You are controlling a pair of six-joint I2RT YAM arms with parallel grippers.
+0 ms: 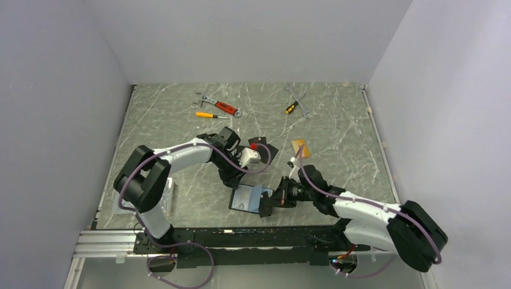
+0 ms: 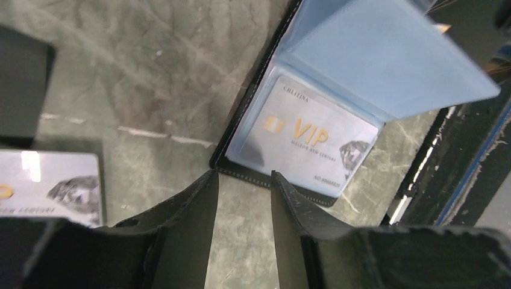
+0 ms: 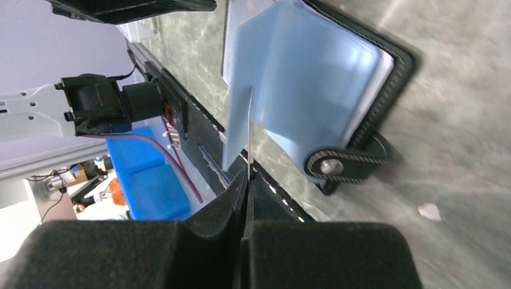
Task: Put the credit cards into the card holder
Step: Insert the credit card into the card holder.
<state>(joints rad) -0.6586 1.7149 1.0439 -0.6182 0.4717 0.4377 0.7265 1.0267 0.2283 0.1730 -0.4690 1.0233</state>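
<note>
The card holder (image 1: 244,198) lies open near the table's front edge, black outside with blue-grey sleeves inside. A silver VIP credit card (image 2: 307,135) sits in one sleeve of the card holder (image 2: 252,99). My right gripper (image 1: 270,201) is shut on a thin sleeve (image 3: 238,129) and holds it raised off the card holder (image 3: 395,78); its snap strap (image 3: 337,165) lies alongside. My left gripper (image 2: 244,177) is open and empty, its tips just short of the holder's edge. Another silver card (image 2: 51,186) and a black card (image 2: 21,90) lie to its left. A gold-orange card (image 1: 300,147) lies further back.
Wrenches and screwdrivers (image 1: 218,108) (image 1: 297,101) lie at the back of the marble table. More black cards (image 1: 268,150) rest beside the left wrist. The mounting rail (image 1: 241,238) runs just in front of the card holder.
</note>
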